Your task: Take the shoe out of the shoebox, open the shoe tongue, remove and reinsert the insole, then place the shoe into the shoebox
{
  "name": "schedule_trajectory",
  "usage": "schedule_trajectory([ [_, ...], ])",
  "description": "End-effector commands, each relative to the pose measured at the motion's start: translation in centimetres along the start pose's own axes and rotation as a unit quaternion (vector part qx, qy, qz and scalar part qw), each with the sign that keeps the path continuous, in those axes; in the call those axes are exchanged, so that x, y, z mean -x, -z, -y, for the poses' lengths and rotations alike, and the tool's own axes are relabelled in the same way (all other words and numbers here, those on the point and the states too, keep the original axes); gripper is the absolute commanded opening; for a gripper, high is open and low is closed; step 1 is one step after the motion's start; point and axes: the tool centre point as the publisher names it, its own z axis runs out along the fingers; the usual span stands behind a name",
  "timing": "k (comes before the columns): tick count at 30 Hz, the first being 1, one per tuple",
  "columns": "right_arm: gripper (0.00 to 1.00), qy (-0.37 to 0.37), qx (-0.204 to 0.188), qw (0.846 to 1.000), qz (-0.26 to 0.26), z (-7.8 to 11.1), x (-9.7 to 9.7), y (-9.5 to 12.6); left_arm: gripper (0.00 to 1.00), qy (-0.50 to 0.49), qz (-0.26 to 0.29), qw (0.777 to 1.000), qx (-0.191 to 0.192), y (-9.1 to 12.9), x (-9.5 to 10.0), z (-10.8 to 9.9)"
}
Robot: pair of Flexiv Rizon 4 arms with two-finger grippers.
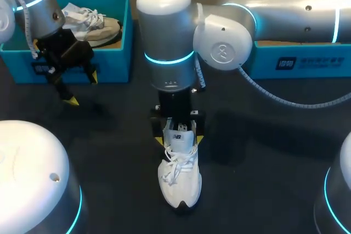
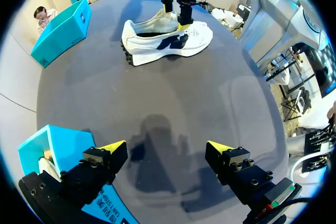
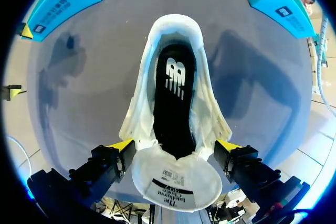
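Observation:
A white laced shoe [image 1: 180,176] stands on the dark table at the middle, toe toward the front edge. My right gripper [image 1: 179,138] hangs over its opening, open, one yellow tip on each side of the shoe. In the right wrist view the white tongue [image 3: 176,179] is folded back between the fingers of that gripper [image 3: 175,145], and the black insole [image 3: 173,98] lies inside the shoe. My left gripper [image 1: 82,89] is open and empty, just in front of the blue shoebox [image 1: 112,61]. From the left wrist view, the shoe [image 2: 168,38] is far ahead of the left gripper [image 2: 165,148].
A second, beige and white shoe [image 1: 93,23] lies in the left shoebox. Another blue box [image 1: 307,61] stands at the back right under my right arm. Bare table lies on both sides of the white shoe.

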Motion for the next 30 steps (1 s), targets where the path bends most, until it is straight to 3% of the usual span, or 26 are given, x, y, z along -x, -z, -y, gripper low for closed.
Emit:
schedule_trajectory([
  [1,1.00,-0.006,0.004,1.000,0.004,0.6,0.0,0.5,1.00,0.000,0.000,1.000,0.002,0.1,-0.1,0.0],
  [16,1.00,-0.022,0.017,1.000,0.005,3.1,0.0,2.3,1.00,0.000,0.000,1.000,0.002,0.1,-0.1,0.0],
  [24,1.00,-0.040,0.012,0.999,0.006,6.0,0.5,3.2,1.00,0.000,0.000,1.000,0.002,0.1,-0.1,0.0],
  [30,1.00,-0.034,0.012,0.999,-0.010,8.3,-0.4,3.6,1.00,0.000,0.000,1.000,0.002,0.1,-0.1,0.0],
])
